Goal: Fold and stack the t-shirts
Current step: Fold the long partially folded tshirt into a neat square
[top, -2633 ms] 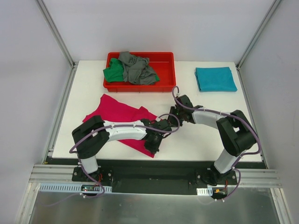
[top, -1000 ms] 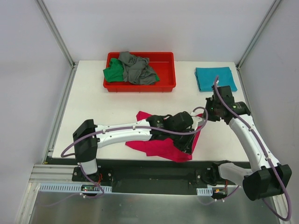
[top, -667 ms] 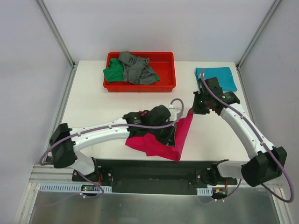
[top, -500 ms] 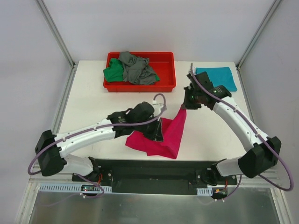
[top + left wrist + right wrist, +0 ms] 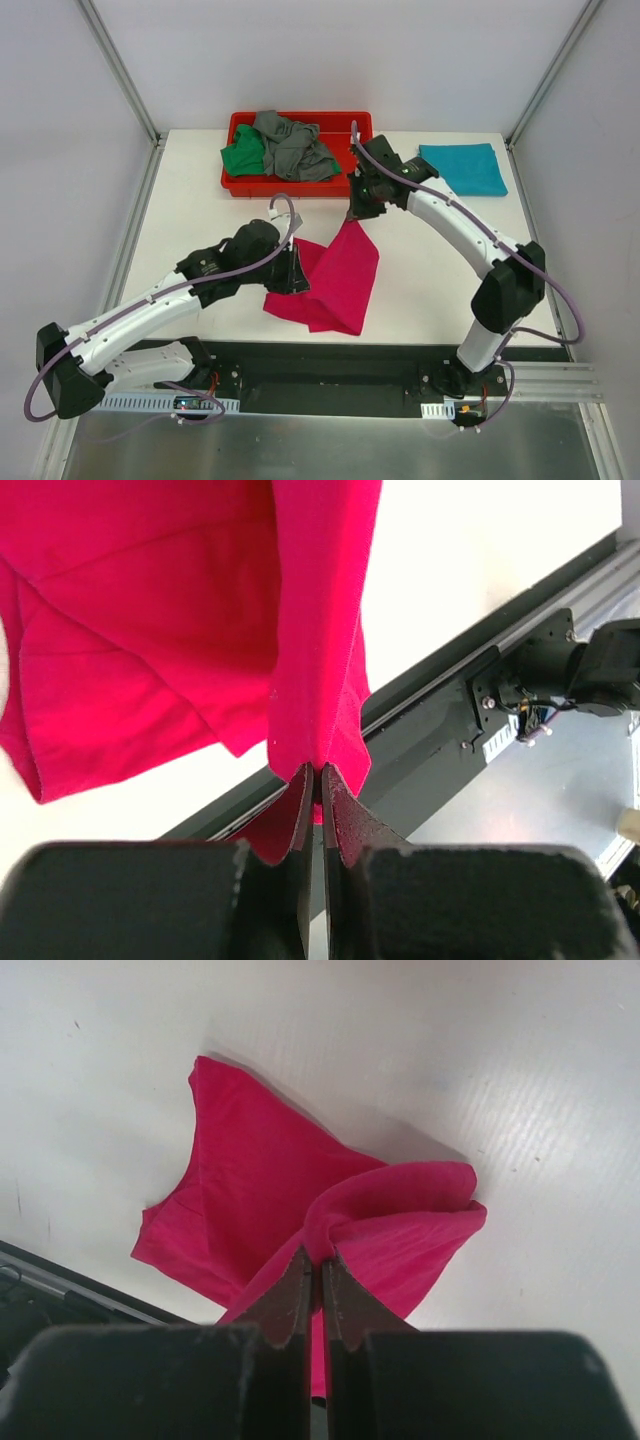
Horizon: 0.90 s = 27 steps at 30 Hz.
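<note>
The magenta-pink t-shirt (image 5: 340,280) hangs lifted between both grippers, its lower part lying on the table near the front edge. My left gripper (image 5: 293,270) is shut on its left edge, seen pinched in the left wrist view (image 5: 318,770). My right gripper (image 5: 356,214) is shut on its upper corner, seen in the right wrist view (image 5: 318,1258). The teal t-shirt (image 5: 461,168) lies folded at the back right. The green t-shirt (image 5: 243,155) and the grey t-shirt (image 5: 293,147) lie crumpled in the red tray (image 5: 355,140).
The red tray stands at the back centre, just behind my right gripper. The table's front edge and black rail (image 5: 330,355) run right below the shirt. Metal frame posts (image 5: 118,75) stand at the back corners.
Both grippers have carried the magenta-pink shirt leftward and toward the back. The right arm has swung from near the teal shirt to just in front of the tray. The left arm has drawn back left.
</note>
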Each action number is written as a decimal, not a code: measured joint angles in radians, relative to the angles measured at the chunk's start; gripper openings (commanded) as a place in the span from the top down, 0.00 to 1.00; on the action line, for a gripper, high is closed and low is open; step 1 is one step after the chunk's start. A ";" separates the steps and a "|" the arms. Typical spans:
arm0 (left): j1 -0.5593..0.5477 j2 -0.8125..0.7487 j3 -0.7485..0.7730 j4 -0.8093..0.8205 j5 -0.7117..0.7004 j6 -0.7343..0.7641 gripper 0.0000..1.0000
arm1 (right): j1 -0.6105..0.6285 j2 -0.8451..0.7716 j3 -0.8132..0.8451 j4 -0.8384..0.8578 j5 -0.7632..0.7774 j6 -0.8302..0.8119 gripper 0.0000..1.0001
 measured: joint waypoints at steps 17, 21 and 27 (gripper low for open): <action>0.205 0.014 -0.145 -0.045 -0.077 -0.029 1.00 | 0.062 0.280 0.136 0.111 -0.023 0.064 0.98; 0.233 0.060 -0.164 -0.043 -0.114 -0.043 1.00 | 0.068 0.359 0.153 0.167 -0.043 0.078 0.93; 0.245 0.107 -0.182 -0.048 -0.185 -0.072 1.00 | 0.080 0.463 0.176 0.250 -0.081 0.089 0.84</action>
